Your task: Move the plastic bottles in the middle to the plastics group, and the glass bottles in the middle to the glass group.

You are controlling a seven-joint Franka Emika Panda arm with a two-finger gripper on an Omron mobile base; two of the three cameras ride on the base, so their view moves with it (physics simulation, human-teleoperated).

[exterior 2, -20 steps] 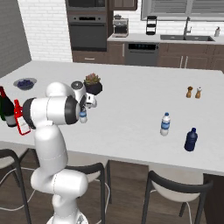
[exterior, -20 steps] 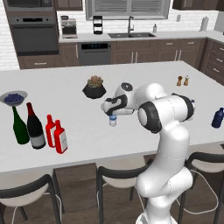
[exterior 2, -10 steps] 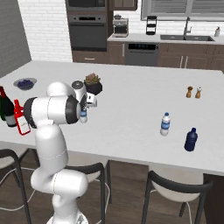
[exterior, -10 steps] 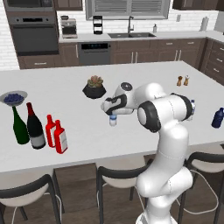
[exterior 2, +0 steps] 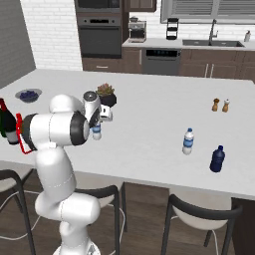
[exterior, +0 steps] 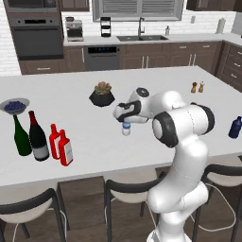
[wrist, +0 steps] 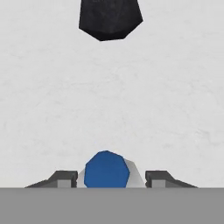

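A small clear plastic bottle (exterior: 125,129) with a blue label stands mid-counter. My gripper (exterior: 125,123) reaches down over it. In the hand view the bottle (wrist: 107,170) sits between the fingertips (wrist: 65,178), which press against its sides, so the gripper (wrist: 107,178) is shut on it. Two red glass bottles (exterior: 61,145) stand at the left beside the green wine bottle (exterior: 20,137) and the dark wine bottle (exterior: 37,140). At the right stand another clear water bottle (exterior 2: 188,141) and a dark blue bottle (exterior 2: 216,159). In the right base view my arm hides most of the red bottles (exterior 2: 20,134).
A dark plant pot (exterior: 102,95) sits just beyond the held bottle, at the top of the hand view (wrist: 110,17). A bowl of blueberries (exterior: 14,105) is at the far left, and salt and pepper shakers (exterior: 197,87) at the far right. Stools (exterior: 125,191) line the counter's near edge.
The fingers are still around the small water bottle. The arm has shifted slightly; the other bottles have stayed in place.
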